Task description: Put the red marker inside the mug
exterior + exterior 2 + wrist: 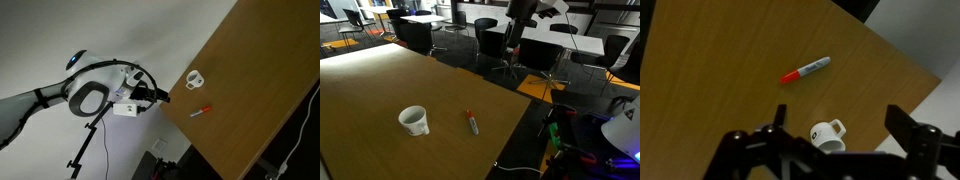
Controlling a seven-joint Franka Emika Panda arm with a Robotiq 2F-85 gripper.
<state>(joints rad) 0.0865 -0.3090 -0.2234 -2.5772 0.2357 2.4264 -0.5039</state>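
Your gripper [835,112] hangs in the air with its jaws spread wide and nothing held between them. Its two dark fingers [902,125] frame the lower edge of the wrist view. The mug [827,134], white and upright on the wooden table [710,60], shows in that view in the gap between the two fingers, with its loop handle turned toward the finger at the picture's right. The red marker [805,70] lies flat on the bare wood beyond the mug, farther ahead of the jaws and a little toward the finger at the picture's left. Its red end points back toward that finger and its pale barrel angles away. Marker and mug are near each other but do not touch, and the marker is outside the mug. In an exterior view the gripper [163,97] sits off the edge of the table [250,60], with the mug [196,78] and the marker [202,111] both ahead of the open jaws and well apart from them. In an exterior view the gripper [513,38] is up beyond the far edge of the table [370,75]. The mug [414,120] and the marker [472,122] rest side by side on the near part of the wood, well clear of the jaws.
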